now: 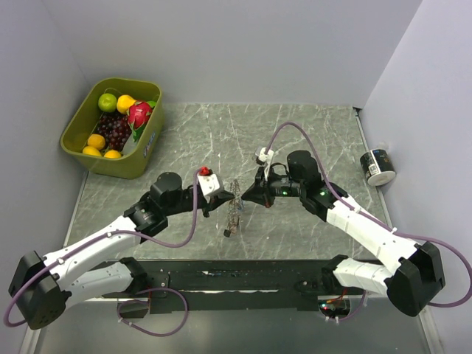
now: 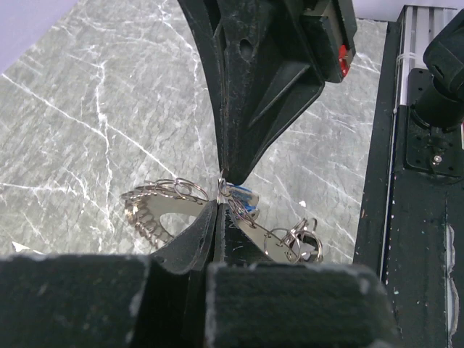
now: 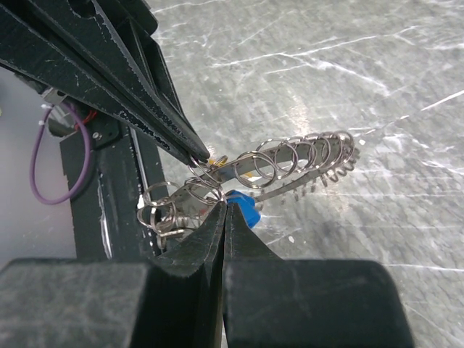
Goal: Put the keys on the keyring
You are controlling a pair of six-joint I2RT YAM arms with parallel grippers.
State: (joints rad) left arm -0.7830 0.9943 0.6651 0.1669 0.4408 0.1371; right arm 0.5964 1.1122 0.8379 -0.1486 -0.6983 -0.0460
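Observation:
The keyring [image 1: 234, 212] hangs tilted well above the marble table, between my two grippers. It is a silvery band with a row of small wire loops [image 3: 304, 156] along it. My left gripper [image 1: 221, 198] is shut on the keyring [image 2: 156, 210] at its rim. My right gripper [image 3: 225, 206] is shut too, its tips pinching the small wire ring at the blue key [image 3: 243, 208]. In the left wrist view the right gripper's fingertips [image 2: 223, 174] come down from above and nearly touch my left gripper [image 2: 219, 200] beside the blue key [image 2: 245, 197]. A bit of yellow [image 3: 214, 158] shows by the left fingertips [image 3: 199, 148]. A cluster of loose rings [image 2: 299, 243] dangles from the keyring's lower end.
A green bin [image 1: 77, 136] of fruit stands at the far left. A small dark can [image 1: 377, 167] lies by the right wall. The black base rail [image 1: 243, 276] runs along the near edge. Purple cables loop off both arms.

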